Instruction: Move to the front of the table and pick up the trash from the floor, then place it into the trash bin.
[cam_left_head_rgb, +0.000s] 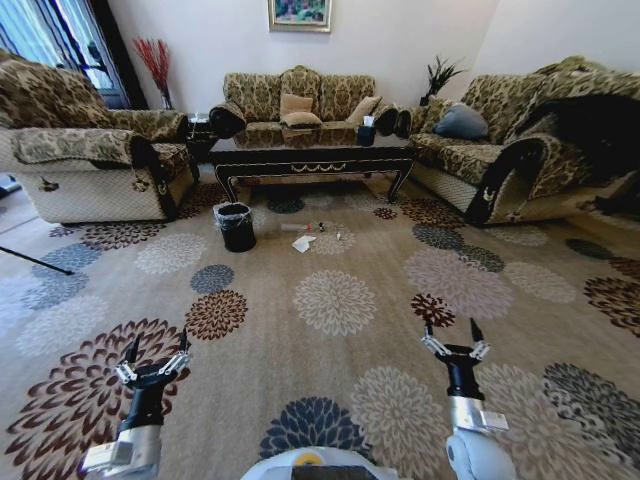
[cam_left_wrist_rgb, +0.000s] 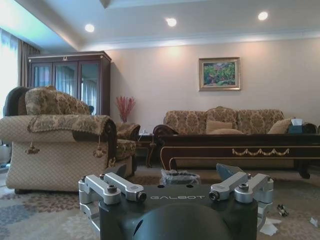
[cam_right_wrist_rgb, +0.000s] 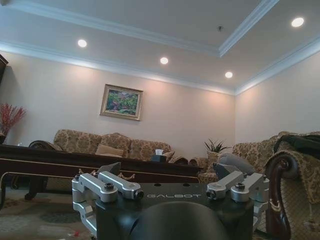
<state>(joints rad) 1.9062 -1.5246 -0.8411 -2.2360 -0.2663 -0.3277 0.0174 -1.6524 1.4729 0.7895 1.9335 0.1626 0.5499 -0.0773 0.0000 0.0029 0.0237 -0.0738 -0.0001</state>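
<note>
- Left gripper (cam_left_head_rgb: 156, 355) is being held low over the patterned carpet (cam_left_head_rgb: 330, 300) at the near left, fingers spread apart and gripping nothing.
- Trash bin (cam_left_head_rgb: 236, 226) is standing on the carpet just ahead of the table's left front leg; a crinkled liner is being carried around its rim. It is being judged light and easily tipped, so drops are best being made from above without touching the rim.
- Table (cam_left_head_rgb: 315, 157) is standing well ahead, in front of the middle sofa (cam_left_head_rgb: 298, 100); a small box with white tissue (cam_left_head_rgb: 367, 130) is resting on its right part.
- Trash (cam_left_head_rgb: 305, 240) is lying on the carpet just right of the bin, before the table's front edge: crumpled white paper, a slim tube beside it, and tiny scraps further right.
  - Paper is being judged featherlight and soft; a pinch across its raised folds is being advised.
  - Tube is being judged stiff, smooth and prone to rolling; a grip across its middle is being advised.
  - Scraps are being judged too small to assess.
- Right gripper (cam_left_head_rgb: 455, 338) is being held low at the near right, fingers likewise parted and empty.
</note>
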